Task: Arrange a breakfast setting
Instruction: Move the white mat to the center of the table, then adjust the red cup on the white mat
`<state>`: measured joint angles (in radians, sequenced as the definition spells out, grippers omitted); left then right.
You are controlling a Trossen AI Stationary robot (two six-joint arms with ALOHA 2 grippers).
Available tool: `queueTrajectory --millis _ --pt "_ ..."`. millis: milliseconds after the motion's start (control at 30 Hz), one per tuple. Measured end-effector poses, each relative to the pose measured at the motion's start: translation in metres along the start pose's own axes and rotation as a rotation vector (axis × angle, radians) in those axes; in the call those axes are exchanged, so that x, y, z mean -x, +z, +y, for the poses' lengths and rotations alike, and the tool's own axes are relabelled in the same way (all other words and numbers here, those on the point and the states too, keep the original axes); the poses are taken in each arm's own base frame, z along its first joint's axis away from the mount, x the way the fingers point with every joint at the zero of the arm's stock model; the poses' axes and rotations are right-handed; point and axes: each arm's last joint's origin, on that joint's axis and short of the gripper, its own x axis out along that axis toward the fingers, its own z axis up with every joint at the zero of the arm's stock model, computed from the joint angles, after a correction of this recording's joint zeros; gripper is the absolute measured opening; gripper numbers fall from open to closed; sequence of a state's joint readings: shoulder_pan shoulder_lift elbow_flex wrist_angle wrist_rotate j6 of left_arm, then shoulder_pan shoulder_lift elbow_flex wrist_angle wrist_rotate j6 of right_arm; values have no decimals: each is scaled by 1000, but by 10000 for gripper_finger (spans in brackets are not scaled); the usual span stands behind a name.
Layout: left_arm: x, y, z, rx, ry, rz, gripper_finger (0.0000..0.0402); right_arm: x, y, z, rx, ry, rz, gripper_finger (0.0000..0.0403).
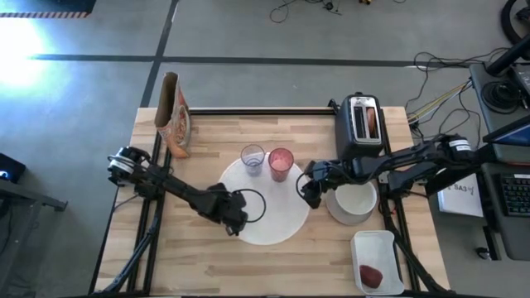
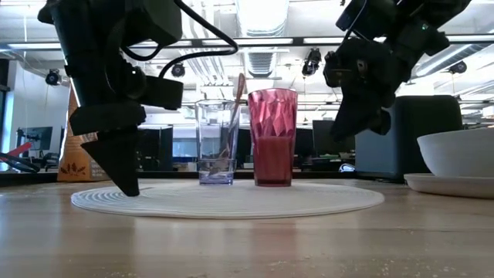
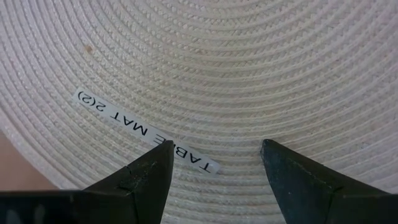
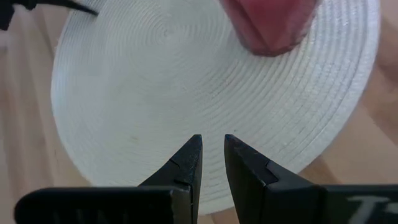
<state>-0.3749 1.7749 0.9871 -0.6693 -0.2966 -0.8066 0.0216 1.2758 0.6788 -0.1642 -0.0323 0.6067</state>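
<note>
Landmark: a round white woven table mat (image 1: 267,217) lay at the middle of the wooden table (image 1: 190,265).
Pink tumbler: a pink translucent faceted tumbler (image 1: 281,164) stood upright on the mat's far edge, just beside a clear glass (image 1: 252,158) holding a spoon.
Bowl and plate: a small white bowl (image 1: 354,199) sat on a round white plate (image 1: 341,217), just right of the mat.
Fruit: a small dark-red fruit (image 1: 370,276) lay in a rectangular white tray (image 1: 377,246), nearer than the plate.
Bread: a browned bread piece (image 1: 372,122) stood in the black-and-silver toaster (image 1: 358,128), beyond the bowl.
Left gripper (image 3: 214,165): fingers spread wide, tips pointing down at the mat's near-left part, over its printed label (image 3: 145,130).
Right gripper (image 4: 211,152): fingers nearly closed, holding nothing, raised above the mat's right edge, between tumbler and bowl, arm reaching in from the right.
</note>
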Motion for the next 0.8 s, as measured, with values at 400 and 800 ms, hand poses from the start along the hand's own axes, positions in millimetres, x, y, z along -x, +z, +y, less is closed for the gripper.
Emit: queueTrajectory --millis 400,800 --pt "6 -12 -5 -10 0 36 231 -3 1 2 29 43 11 30" --pt "9 -12 -5 0 -10 32 231 19 36 33 207 254 -75 82"
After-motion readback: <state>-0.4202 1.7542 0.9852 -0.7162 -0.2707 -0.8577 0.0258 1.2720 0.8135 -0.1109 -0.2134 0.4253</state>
